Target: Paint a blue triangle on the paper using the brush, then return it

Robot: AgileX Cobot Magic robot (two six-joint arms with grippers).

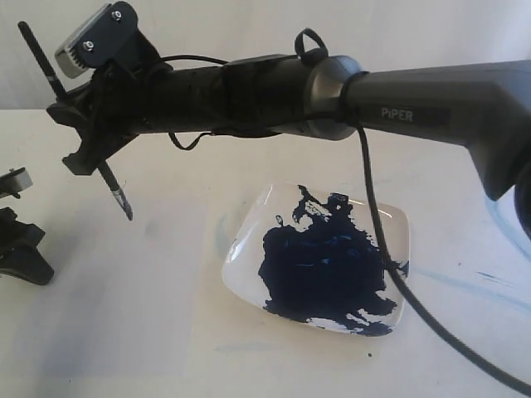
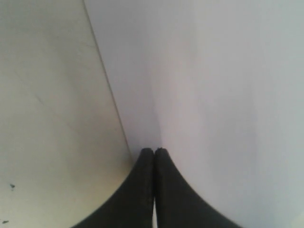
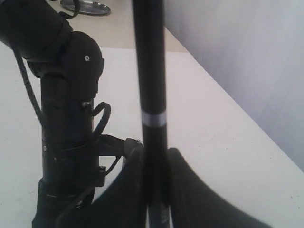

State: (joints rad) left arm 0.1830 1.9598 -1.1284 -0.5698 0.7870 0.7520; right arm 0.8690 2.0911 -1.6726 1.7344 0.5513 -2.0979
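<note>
The brush (image 1: 114, 187) is a thin black stick that hangs tilted above the tabletop at the left, with its dark tip (image 1: 125, 209) off the surface. My right gripper (image 1: 83, 141) reaches across from the right and is shut on its handle. In the right wrist view the brush (image 3: 149, 71), with its silver band, runs up between the jaws of the right gripper (image 3: 155, 152). My left gripper (image 2: 154, 150) is shut and empty; it rests low at the far left edge (image 1: 17, 240). I cannot make out the paper against the cream table. No blue triangle shows.
A white square dish (image 1: 246, 242) with a large dark-blue paint pool sits mid-table. A black cable (image 1: 398, 282) hangs over its right side. Light-blue smears (image 1: 473, 286) mark the table to the right. The other arm's black column (image 3: 61, 118) stands close to the right gripper. A pale wall (image 2: 228, 95) borders the table.
</note>
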